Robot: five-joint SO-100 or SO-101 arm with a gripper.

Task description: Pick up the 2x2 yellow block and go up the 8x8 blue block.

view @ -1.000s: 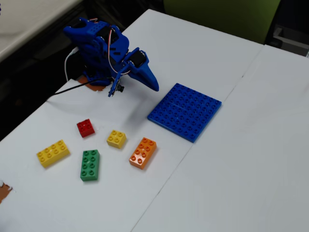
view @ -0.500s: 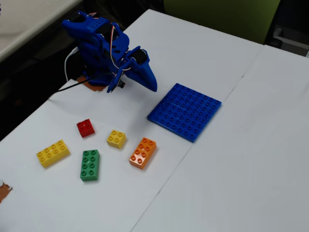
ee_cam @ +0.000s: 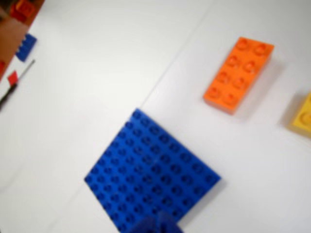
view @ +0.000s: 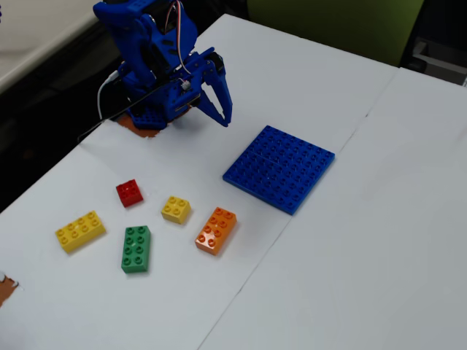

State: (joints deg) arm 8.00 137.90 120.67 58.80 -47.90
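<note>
The 2x2 yellow block (view: 176,209) lies on the white table, left of an orange brick; in the wrist view only its edge shows at the right border (ee_cam: 303,116). The 8x8 blue block (view: 279,168) lies flat at mid-table and fills the lower middle of the wrist view (ee_cam: 150,170). My blue gripper (view: 224,120) hangs in the air at the back left, above the table, left of the blue plate and well behind the yellow block. Its fingers meet at the tips and hold nothing. In the wrist view only a blurred blue tip of the gripper (ee_cam: 158,224) shows.
An orange eight-stud brick (view: 216,230) (ee_cam: 238,75) lies next to the yellow block. A red 2x2 brick (view: 129,192), a green brick (view: 136,249) and a long yellow brick (view: 80,231) lie to the left. The table's left edge runs close by.
</note>
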